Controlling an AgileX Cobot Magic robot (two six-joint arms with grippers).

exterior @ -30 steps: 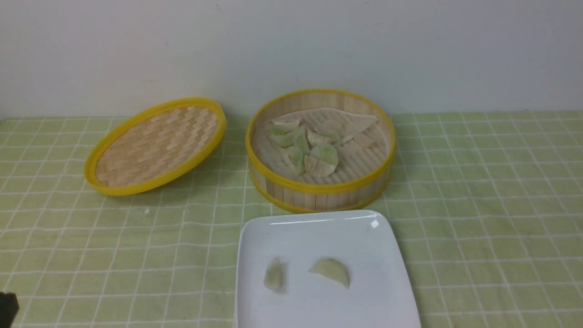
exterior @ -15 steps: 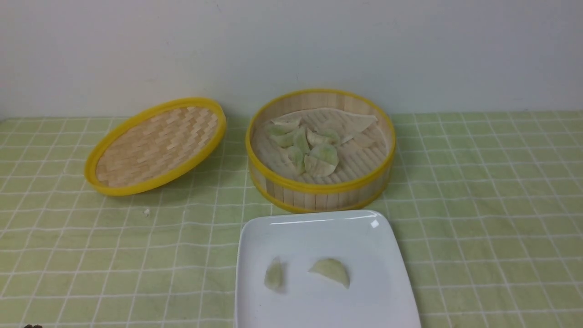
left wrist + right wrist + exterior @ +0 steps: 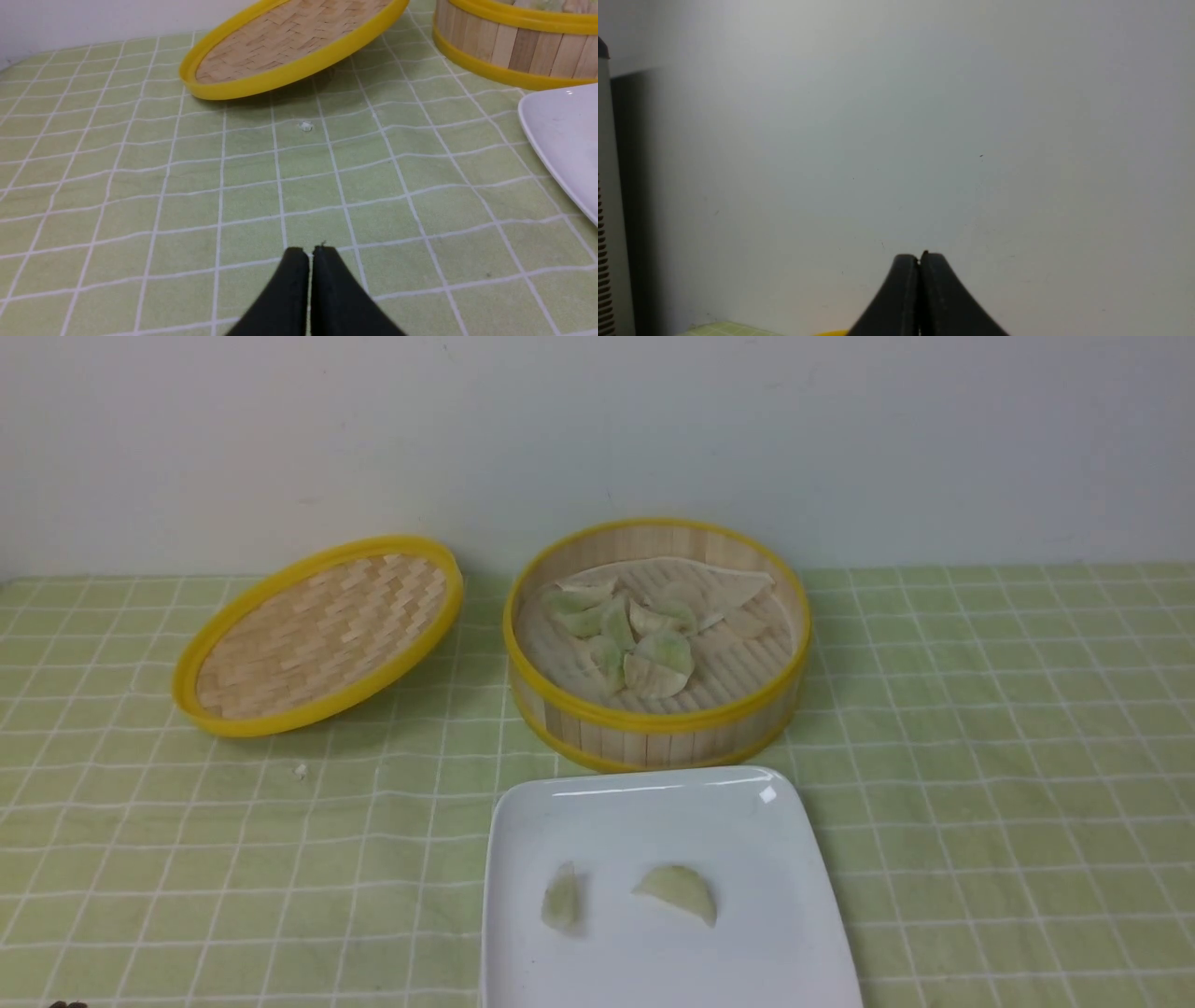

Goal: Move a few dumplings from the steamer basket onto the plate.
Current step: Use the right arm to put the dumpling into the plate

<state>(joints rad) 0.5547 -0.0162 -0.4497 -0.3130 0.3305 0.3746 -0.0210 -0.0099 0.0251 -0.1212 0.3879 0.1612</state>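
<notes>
**Both claws empty and parked; soft dumplings wait ahead**

My left gripper (image 3: 310, 252) has its jaws pressed together on nothing, low over the green checked tablecloth (image 3: 140, 186). Ahead of it and toward my right arm's side lies the white plate (image 3: 653, 812), its rounded rim shallow. Two dumplings on the plate (image 3: 677, 891) lie well apart, clear of every edge. I judge the glaze slick, so anything set down wet may slide.

Beyond the plate, almost touching its far edge, stands the steamer basket (image 3: 653, 733). The dumplings in the basket (image 3: 635, 635) lie heaped, touching and overlapping on the pale liner. I expect them light, soft, tacky and easy to tear, so I would pinch one gently across its plump middle, choosing an outer one. The upright wall means coming in from above and lifting straight out.

Farther ahead, directly beyond the left claw, the woven lid (image 3: 322, 635) sits tilted. A small white crumb (image 3: 306, 126) lies between claw and lid.

My right gripper (image 3: 920, 256) is also pressed together, empty, facing the bare wall.
</notes>
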